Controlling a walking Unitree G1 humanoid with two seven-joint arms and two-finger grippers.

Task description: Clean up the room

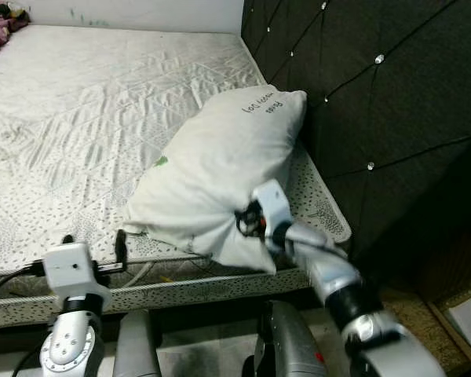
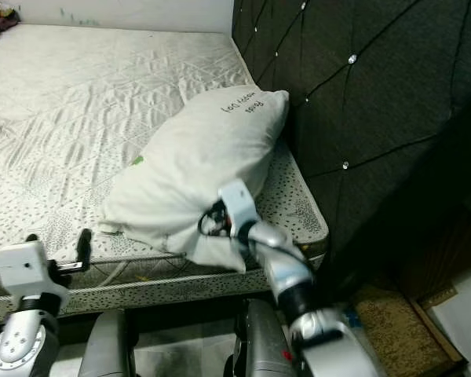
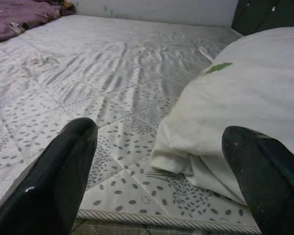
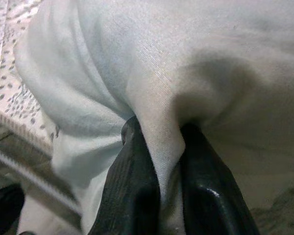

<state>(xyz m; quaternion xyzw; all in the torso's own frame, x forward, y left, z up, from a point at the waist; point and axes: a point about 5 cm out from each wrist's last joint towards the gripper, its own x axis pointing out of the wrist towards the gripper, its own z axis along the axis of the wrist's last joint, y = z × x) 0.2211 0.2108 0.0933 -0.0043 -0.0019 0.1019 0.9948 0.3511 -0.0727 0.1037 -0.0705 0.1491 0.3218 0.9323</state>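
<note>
Evidently our right hand [image 4: 157, 161] pinches the pillow [image 1: 220, 169] corner to drag it; our left hand [image 3: 161, 171] waits wide apart.

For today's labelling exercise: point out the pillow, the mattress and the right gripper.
pillow [image 1: 220, 157], left eye view, middle of its top face.
mattress [image 1: 86, 102], left eye view, bare quilted surface.
right gripper [image 4: 159, 161], right wrist view, between fingertips, pinching a pillow fold.

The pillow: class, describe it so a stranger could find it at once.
Start at the dark tufted headboard; on the mattress against it lies the white pillow. It has black handwriting near its top and the right hand pinching its lower corner.
</note>
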